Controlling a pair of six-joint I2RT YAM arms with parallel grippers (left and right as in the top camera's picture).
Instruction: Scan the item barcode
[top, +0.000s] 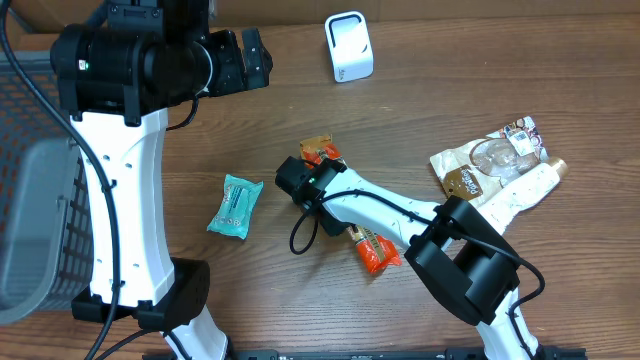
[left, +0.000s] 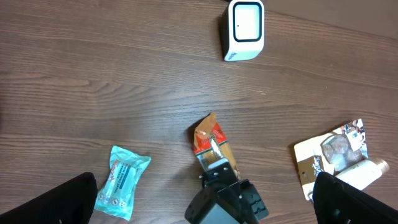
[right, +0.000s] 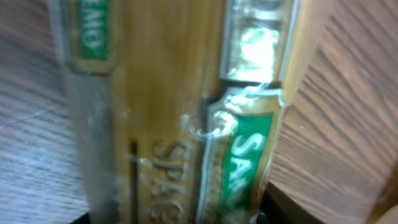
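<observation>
L tool (top: 242, 57) hangs wide open above the bench (top: 450, 90), gripping nothing. R tool (left: 214, 165) sits on the spaghetti packet (left: 210, 140) mid-bench, well apart from the scanner (top: 348, 47). Its jaws appear to flank the packet. We cannot tell if they grip it, as the R wrist view is too close.

Glossy plastic packet (right: 168, 93) on matt wood-grain table (top: 450, 90).
</observation>
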